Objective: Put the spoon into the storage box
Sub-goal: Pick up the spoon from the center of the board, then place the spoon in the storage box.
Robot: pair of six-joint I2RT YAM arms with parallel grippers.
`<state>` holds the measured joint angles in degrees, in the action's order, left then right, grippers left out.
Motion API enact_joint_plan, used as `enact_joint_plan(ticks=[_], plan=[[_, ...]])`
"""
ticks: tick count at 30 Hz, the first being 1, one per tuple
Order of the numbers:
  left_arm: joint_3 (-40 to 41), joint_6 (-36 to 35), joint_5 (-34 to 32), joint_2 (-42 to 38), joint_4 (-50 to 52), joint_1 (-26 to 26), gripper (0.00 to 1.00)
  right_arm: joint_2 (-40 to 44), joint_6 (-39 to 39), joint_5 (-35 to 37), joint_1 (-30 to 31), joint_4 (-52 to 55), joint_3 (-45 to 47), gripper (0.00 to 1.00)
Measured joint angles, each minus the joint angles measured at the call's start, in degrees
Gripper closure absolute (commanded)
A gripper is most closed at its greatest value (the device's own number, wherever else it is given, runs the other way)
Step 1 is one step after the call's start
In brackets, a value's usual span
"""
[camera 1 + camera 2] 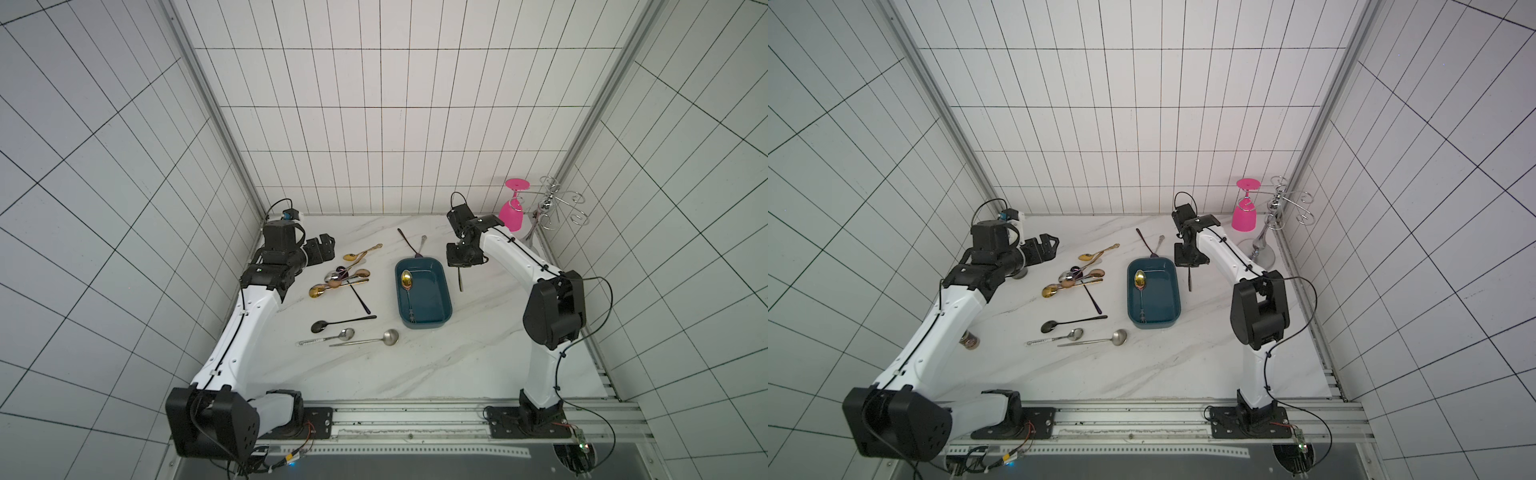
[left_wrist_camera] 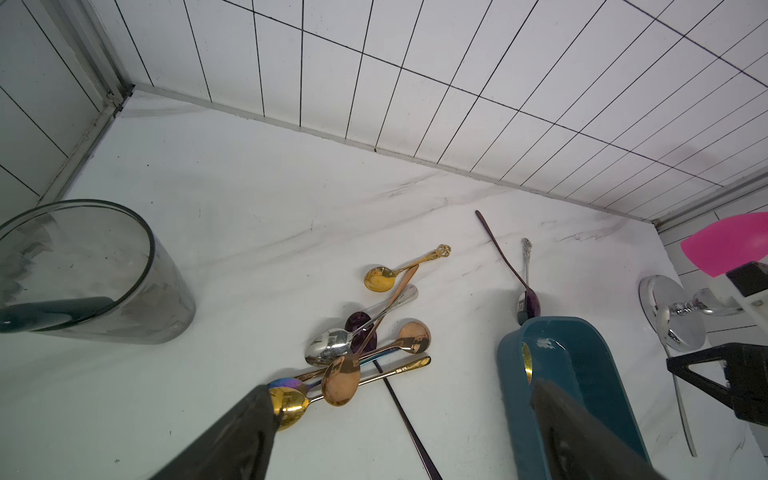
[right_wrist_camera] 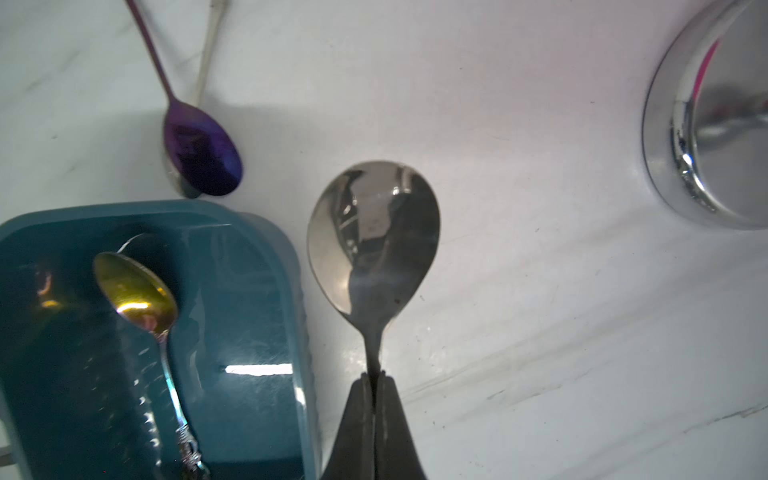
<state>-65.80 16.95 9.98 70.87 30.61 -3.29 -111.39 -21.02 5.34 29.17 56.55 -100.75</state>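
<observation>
One spoon (image 3: 372, 237), pinched at its neck by the right gripper (image 3: 374, 380), hangs just right of the mid-frame storage box (image 1: 417, 259): clear the rim before releasing; the left gripper (image 1: 322, 248) gapes wide, empty.

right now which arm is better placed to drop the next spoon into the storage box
Right. The right end effector is shut on the silver spoon, just beside the storage box. The left end effector is open and empty, near the spoon pile, farther from the box.
</observation>
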Motion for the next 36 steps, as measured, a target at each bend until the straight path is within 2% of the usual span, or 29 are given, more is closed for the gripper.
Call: enact_joint_plan(ticks=[8,13,20,26,36], plan=[[0.0,0.0,0.0,0.0,0.0,0.0,0.03,0.0,-4.8,-0.7,8.0,0.2,-0.7,1.00],[0.0,0.0,0.0,0.0,0.0,0.0,0.03,-2.3,-7.5,-2.3,10.6,-1.4,-1.4,1.00],[0.0,0.0,0.0,0.0,0.0,0.0,0.03,-7.8,-9.8,-5.3,11.5,-4.6,-0.9,1.00],[0.0,0.0,0.0,0.0,0.0,0.0,0.03,-9.0,-11.0,-6.7,11.8,-6.9,0.8,1.00],[0.0,0.0,0.0,0.0,0.0,0.0,0.03,-13.1,-11.8,-7.7,12.2,-9.1,2.0,0.92]])
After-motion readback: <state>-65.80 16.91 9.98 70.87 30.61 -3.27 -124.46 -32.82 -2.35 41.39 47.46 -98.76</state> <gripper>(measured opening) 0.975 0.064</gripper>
